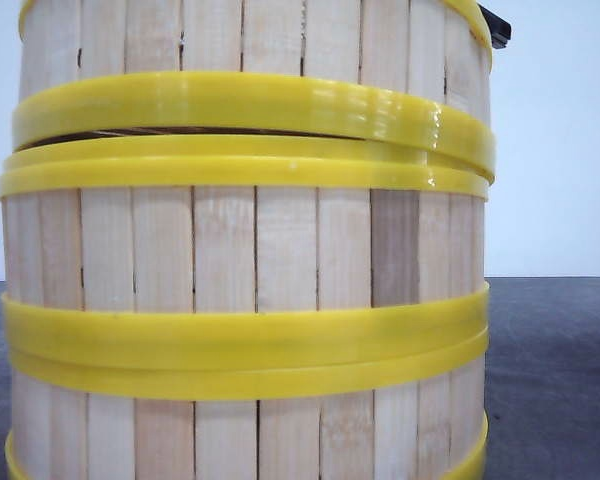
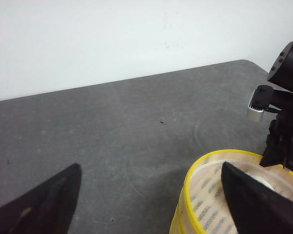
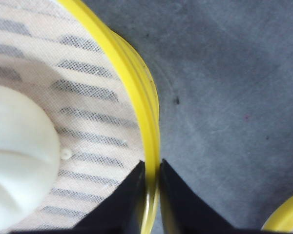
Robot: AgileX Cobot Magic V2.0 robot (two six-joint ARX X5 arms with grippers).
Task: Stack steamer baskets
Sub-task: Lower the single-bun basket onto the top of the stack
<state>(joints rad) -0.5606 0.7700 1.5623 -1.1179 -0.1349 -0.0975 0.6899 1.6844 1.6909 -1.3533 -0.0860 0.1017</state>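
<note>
Nearest the front camera: steamer baskets (image 1: 250, 260), stacked and filling almost the whole view; three tiers of pale slats showed, with yellow rims between them.
Top basket (image 1: 250, 40): sat slightly tilted, a dark gap under its lower rim on the left side, so judged not fully seated.
Right jaws (image 3: 152, 195): nearly closed, pinching the yellow rim (image 3: 136, 97) of the top basket, one finger inside the wall and one outside; a rim grip lets me carry it level and keeps clear of the bun (image 3: 17, 156).
Left jaws (image 2: 151, 200): spread wide, holding nothing, beside the stack, above the worktop (image 2: 112, 122).
Stray rim (image 3: 288, 214): yellow arc at the edge of the right wrist view; could not tell which basket.
Judgement: stacking almost done; top tier needs settling flush before I release it.
</note>
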